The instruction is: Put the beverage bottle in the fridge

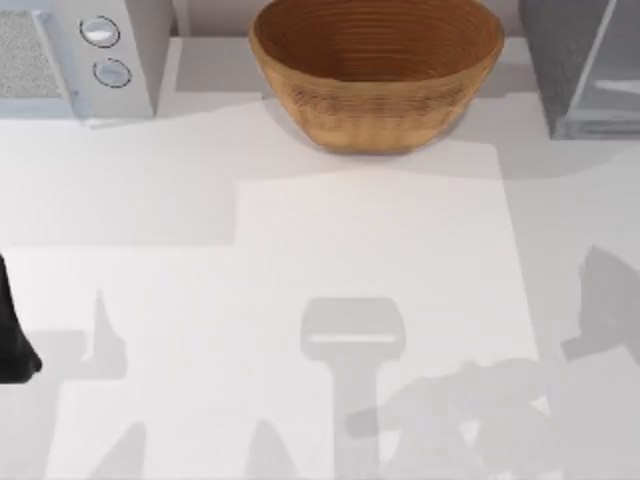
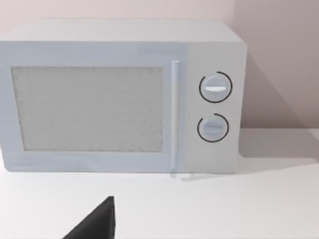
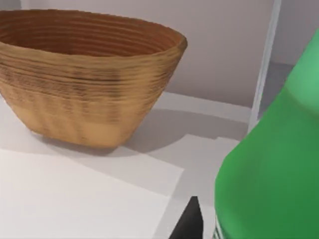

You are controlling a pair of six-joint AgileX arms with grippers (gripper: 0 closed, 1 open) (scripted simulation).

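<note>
Though tool state unclear, glossy green beverage bottle (image 3: 269, 164) close before right wrist.

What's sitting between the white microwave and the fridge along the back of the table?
In the top view, a woven basket stands between the microwave at back left and the fridge at back right, apart from both.

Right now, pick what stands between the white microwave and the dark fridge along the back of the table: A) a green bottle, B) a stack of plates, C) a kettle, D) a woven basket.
D: in the top view the woven basket sits at the back middle, with the microwave at its left and the fridge at its right; the green bottle looms close in the right wrist view instead.
</note>
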